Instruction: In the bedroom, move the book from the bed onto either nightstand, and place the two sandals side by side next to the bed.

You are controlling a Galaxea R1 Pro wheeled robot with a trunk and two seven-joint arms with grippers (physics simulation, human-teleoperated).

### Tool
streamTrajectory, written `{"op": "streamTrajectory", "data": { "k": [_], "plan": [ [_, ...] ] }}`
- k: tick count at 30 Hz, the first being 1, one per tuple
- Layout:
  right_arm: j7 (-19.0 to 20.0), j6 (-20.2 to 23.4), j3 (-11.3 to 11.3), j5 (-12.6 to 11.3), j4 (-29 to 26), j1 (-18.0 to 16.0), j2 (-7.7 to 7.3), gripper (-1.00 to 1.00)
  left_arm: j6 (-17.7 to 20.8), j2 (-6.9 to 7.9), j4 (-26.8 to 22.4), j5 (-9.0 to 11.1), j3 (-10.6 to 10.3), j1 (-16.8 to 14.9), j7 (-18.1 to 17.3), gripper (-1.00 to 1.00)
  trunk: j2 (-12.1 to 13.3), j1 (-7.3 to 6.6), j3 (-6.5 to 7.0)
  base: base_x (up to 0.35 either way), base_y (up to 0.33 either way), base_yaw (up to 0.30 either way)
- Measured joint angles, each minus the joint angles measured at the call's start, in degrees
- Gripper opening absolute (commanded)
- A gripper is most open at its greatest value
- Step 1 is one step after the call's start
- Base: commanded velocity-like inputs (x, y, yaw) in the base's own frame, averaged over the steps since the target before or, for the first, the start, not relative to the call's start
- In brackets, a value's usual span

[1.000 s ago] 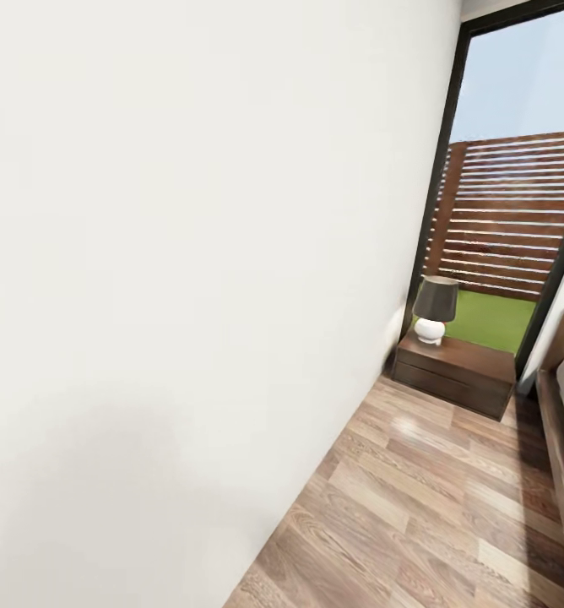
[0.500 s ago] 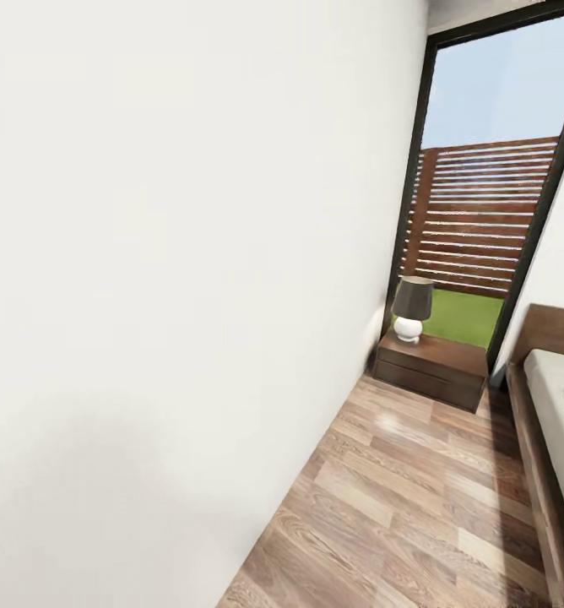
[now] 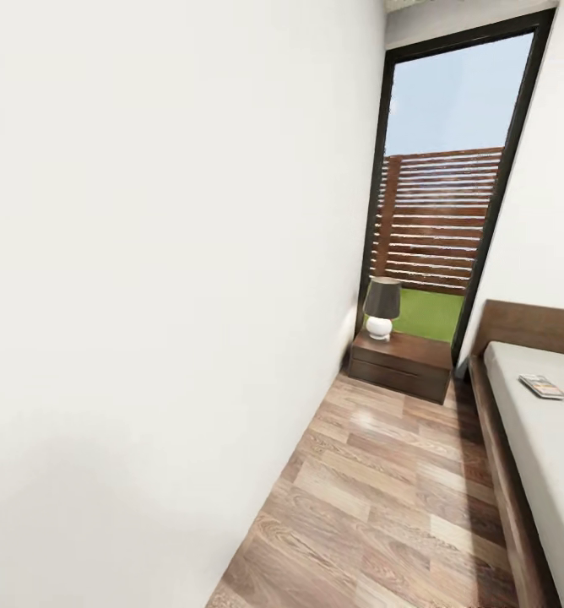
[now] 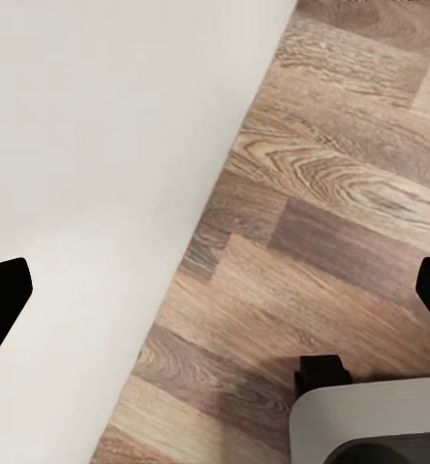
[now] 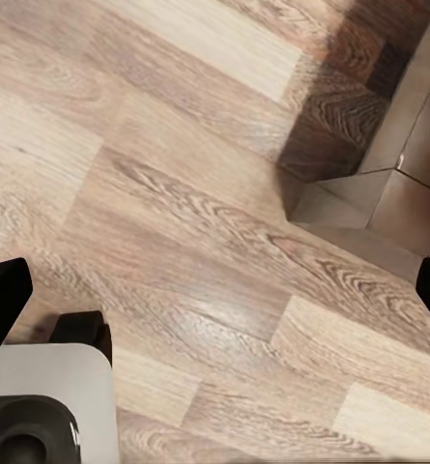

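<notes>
Wood-grain floor (image 3: pixel 383 498) runs between a white wall (image 3: pixel 147 295) and the bed (image 3: pixel 544 439). The book (image 3: pixel 543 387) is seen lying on the mattress near the headboard. The nightstand (image 3: pixel 402 364) (lamp (image 3: pixel 382 307) on top) is set before the window. Both hands (image 4: pixel 215 300) (image 5: pixel 215 300) are spread open over the floor, grasping nothing.

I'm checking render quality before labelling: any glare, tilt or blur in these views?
Head view: picture tilted, a pale glare patch on the floor before the nightstand; the book on the bed looks small and soft. Left wrist view: sharp wood grain, a shadowed wall. Right wrist view: sharp, with dark shadow beside the bed frame.
</notes>
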Motion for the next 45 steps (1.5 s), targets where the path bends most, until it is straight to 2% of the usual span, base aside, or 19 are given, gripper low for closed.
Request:
{"op": "streamTrajectory", "data": {
  "k": [35,45],
  "plan": [
    [0.00,0.00,0.00,0.00,0.04,-0.01,0.08,1.00,0.00,-0.08,-0.02,0.00,0.01,0.01,0.00,1.00,0.00,0.00,0.16,0.000,0.000,-0.015],
    [0.00,0.00,0.00,0.00,0.06,0.01,0.05,1.00,0.00,-0.09,0.01,-0.04,0.00,-0.01,0.00,1.00,0.00,0.00,0.16,0.000,0.000,-0.173]
  ]
}}
